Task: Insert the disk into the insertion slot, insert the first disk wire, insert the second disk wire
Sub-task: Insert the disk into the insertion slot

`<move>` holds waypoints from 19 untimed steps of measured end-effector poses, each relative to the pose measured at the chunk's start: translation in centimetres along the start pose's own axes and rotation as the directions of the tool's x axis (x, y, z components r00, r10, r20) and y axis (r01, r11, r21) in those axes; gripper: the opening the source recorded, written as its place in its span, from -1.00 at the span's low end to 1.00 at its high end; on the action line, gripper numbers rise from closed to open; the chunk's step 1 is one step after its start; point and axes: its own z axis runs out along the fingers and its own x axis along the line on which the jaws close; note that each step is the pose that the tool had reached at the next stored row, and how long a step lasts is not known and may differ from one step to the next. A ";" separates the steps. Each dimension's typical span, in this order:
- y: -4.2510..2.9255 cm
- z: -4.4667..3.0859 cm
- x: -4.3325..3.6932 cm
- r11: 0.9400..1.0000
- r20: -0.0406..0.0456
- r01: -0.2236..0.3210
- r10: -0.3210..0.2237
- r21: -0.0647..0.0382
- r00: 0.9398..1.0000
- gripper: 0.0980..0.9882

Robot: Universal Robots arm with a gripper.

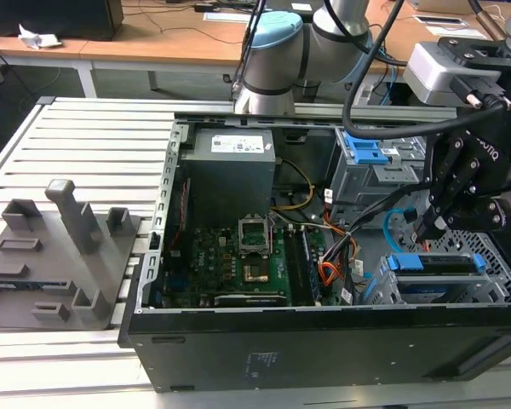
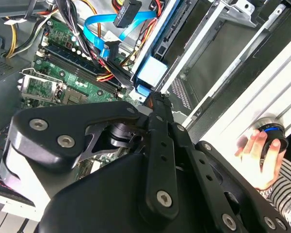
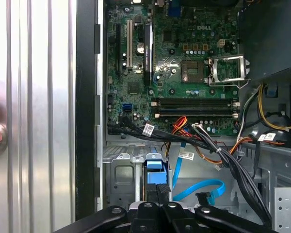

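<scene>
Disk (image 1: 434,262) sits in the insertion slot (image 1: 379,288), closed fingers (image 2: 157,116) just above its blue carrier.

disk (image 1: 434,262) in insertion slot (image 1: 376,288) | second disk wire (image 3: 200,187) loose (looped)

Arm (image 1: 277,64): grey with a light-blue cap; its base stands far behind the gripper; it goes up and comes back down over the gripper
Wrist (image 1: 460,68): a grey and black block; sits right above the gripper
Gripper (image 1: 423,228): black; hangs down from the wrist, leaning a little, tips lowest
Fingers (image 3: 161,193): tips pressed tight together; in both wrist views the black link bars (image 2: 157,145) slant in to meet at the tips
</scene>
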 end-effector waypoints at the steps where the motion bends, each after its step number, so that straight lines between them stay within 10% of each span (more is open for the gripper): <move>1: 0.00 0.00 0.00 1.000 0.000 0.000 0.000 0.000 1.000 -0.98; 10: -1.02 0.03 -0.17 1.000 0.000 0.000 0.000 -0.003 1.000 -0.98; 19: -1.12 2.18 -0.17 1.000 0.000 0.000 0.000 -0.003 1.000 -0.98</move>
